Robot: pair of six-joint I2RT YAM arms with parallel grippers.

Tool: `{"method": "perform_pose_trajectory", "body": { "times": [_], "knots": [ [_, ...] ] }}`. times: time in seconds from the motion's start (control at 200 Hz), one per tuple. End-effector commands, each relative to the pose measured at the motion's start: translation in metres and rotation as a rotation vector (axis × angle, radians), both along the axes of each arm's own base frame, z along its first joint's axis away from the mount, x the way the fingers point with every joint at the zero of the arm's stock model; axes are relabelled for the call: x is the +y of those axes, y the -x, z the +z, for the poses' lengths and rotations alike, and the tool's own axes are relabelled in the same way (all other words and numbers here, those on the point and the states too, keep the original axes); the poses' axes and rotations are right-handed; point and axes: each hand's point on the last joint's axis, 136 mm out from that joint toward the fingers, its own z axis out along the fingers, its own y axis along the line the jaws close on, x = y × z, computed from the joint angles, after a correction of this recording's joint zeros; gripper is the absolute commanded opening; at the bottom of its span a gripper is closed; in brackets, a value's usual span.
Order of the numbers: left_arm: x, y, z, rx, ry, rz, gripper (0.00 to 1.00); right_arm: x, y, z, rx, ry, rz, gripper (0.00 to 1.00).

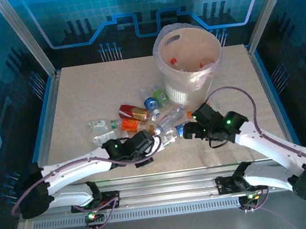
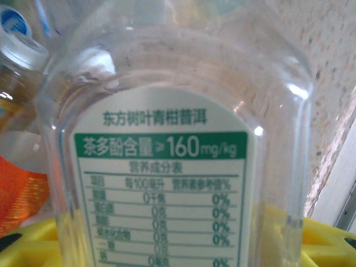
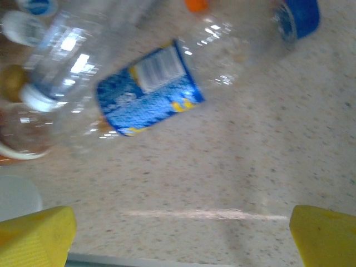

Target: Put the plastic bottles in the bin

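Several plastic bottles (image 1: 142, 116) lie in a loose pile on the table's middle, in front of the white ribbed bin (image 1: 179, 91), which has bottles inside. In the left wrist view a clear bottle with a green and white label (image 2: 167, 139) stands pressed between the yellow fingers (image 2: 328, 242), and my left gripper (image 2: 178, 245) is shut on it. From above, that left gripper (image 1: 155, 141) sits at the pile's near edge. My right gripper (image 3: 181, 233) hangs open over bare table. A clear bottle with a blue label (image 3: 147, 92) lies just ahead of it. From above, the right gripper (image 1: 191, 129) is at the pile's right side.
Other caps and bottles crowd the top left of the right wrist view, with a blue cap (image 3: 300, 16) at the top right. An orange-labelled bottle (image 2: 19, 192) lies left of the held one. The table's front edge (image 1: 204, 167) runs just behind both grippers.
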Motion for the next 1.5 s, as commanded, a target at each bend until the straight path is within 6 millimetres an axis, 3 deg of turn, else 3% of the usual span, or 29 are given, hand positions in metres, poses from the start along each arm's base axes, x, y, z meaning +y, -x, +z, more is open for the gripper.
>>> {"method": "perform_pose_trajectory", "body": {
  "times": [0.0,0.21,0.42,0.655,0.76,1.025,1.196,1.311,1.396,1.431,1.481,1.496],
  "knots": [
    [-0.019,-0.008,0.038,-0.071,0.138,0.001,0.46,0.024,-0.011,0.045,-0.13,-0.148,0.101,1.0],
    [-0.047,-0.032,0.097,-0.248,0.401,0.034,0.47,0.048,-0.015,0.113,-0.31,-0.3,0.234,1.0],
    [-0.066,-0.051,0.155,-0.373,0.67,0.075,0.46,0.061,-0.025,0.18,-0.48,-0.373,0.305,1.0],
    [-0.073,-0.065,0.191,-0.427,0.846,0.091,0.46,0.07,-0.042,0.236,-0.59,-0.46,0.355,1.0],
    [-0.074,-0.07,0.203,-0.45,0.893,0.087,0.46,0.077,-0.049,0.246,-0.595,-0.492,0.382,0.99],
    [-0.083,-0.081,0.213,-0.451,0.928,0.072,0.46,0.096,-0.067,0.25,-0.585,-0.484,0.437,0.85],
    [-0.083,-0.087,0.215,-0.452,0.938,0.088,0.47,0.103,-0.076,0.248,-0.576,-0.468,0.457,0.61],
    [-0.081,-0.091,0.218,-0.447,0.954,0.11,0.48,0.103,-0.082,0.247,-0.571,-0.44,0.452,0.35],
    [-0.077,-0.095,0.222,-0.446,0.967,0.14,0.61,0.103,-0.088,0.248,-0.578,-0.407,0.451,0.24],
    [-0.075,-0.097,0.223,-0.445,0.971,0.156,0.73,0.101,-0.09,0.249,-0.583,-0.389,0.448,0.22],
    [-0.072,-0.099,0.225,-0.445,0.976,0.181,0.96,0.099,-0.094,0.255,-0.6,-0.365,0.447,0.21],
    [-0.071,-0.1,0.225,-0.446,0.98,0.191,0.99,0.098,-0.095,0.257,-0.604,-0.357,0.447,0.21]
  ]
}}
